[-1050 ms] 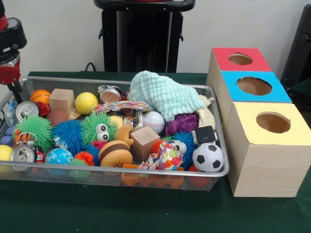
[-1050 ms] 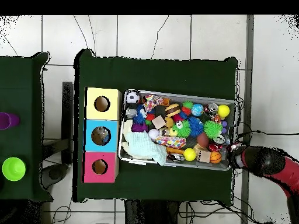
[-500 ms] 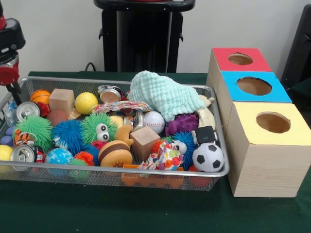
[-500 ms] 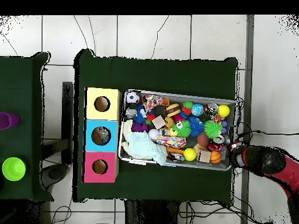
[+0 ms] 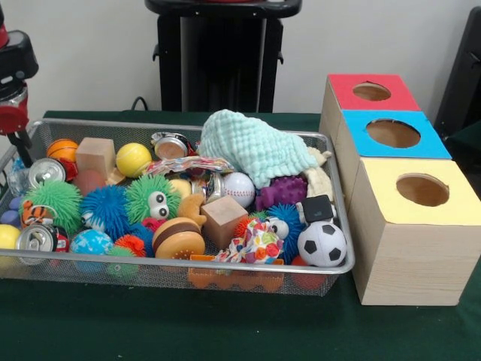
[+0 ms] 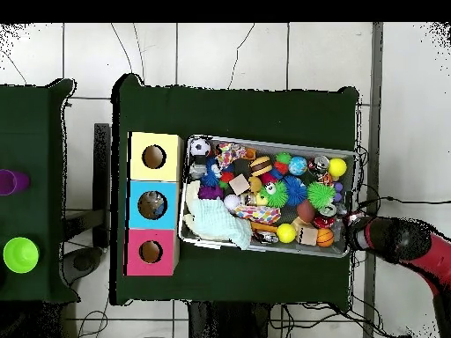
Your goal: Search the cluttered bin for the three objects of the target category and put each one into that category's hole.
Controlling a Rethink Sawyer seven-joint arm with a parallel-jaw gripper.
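A wire-mesh bin point(image 5: 188, 265) is crammed with toys. Among them are a soccer ball point(image 5: 322, 243), a baseball point(image 5: 239, 188), a yellow ball point(image 5: 134, 159), spiky balls, wooden blocks point(image 5: 222, 219) and crushed cans point(image 5: 43, 171). A teal cloth point(image 5: 252, 147) lies heaped at the back. To the bin's right stand three wooden boxes with round holes: red point(image 5: 372, 92), blue point(image 5: 392, 134) and yellow point(image 5: 421, 189). My gripper point(image 5: 22, 144) hangs at the bin's left end, by the rim near the can. In the overhead view the gripper point(image 6: 354, 234) is at the bin's point(image 6: 264, 141) right edge.
In the overhead view a second green table at the left carries a purple cup point(image 6: 7, 181) and a green cup point(image 6: 21, 253). Cables trail on the tiled floor around the table. The boxes point(image 6: 152, 205) stand close against the bin's end.
The arm has shifted slightly at the bin's end. The toys in the bin have hardly moved.
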